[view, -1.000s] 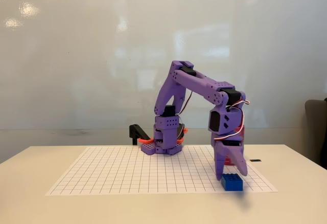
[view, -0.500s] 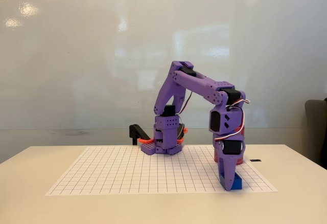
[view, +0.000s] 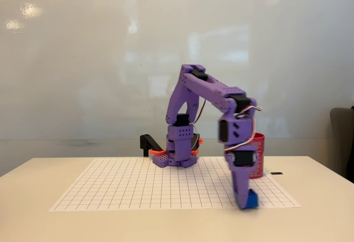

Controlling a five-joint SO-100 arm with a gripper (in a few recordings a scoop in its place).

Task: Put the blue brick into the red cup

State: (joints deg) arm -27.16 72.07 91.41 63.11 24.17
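In the fixed view the purple arm [view: 210, 90] stands just right of the frame's centre, its base [view: 176, 156] planted at the far edge of a white grid sheet [view: 138, 187] that covers the middle of the pale table [view: 33, 220]. From the base the first link rises nearly straight up to a bend about a third of the way down the frame. The second link slopes down and to the right to the wrist, where red and white wires loop out on the right side. Below the wrist the last section hangs almost vertical, leaning a little so that its tip sits lower right of centre.

The gripper [view: 243, 200] points down at the sheet's near right corner, its tip down at the sheet's level. It shows edge-on as one narrow purple shape. The blue brick [view: 253, 200] is at the gripper's lower right side, touching it, low by the sheet; only a small blue part shows past the purple finger. Whether the jaws are clamped on the brick or merely against it cannot be told from this angle.

The red cup [view: 257, 154] stands upright behind the gripper, right of the wrist section, partly covered by the arm, higher in the frame than the brick and apart from it.

A small black and orange clamp [view: 149, 144] sits left of the base
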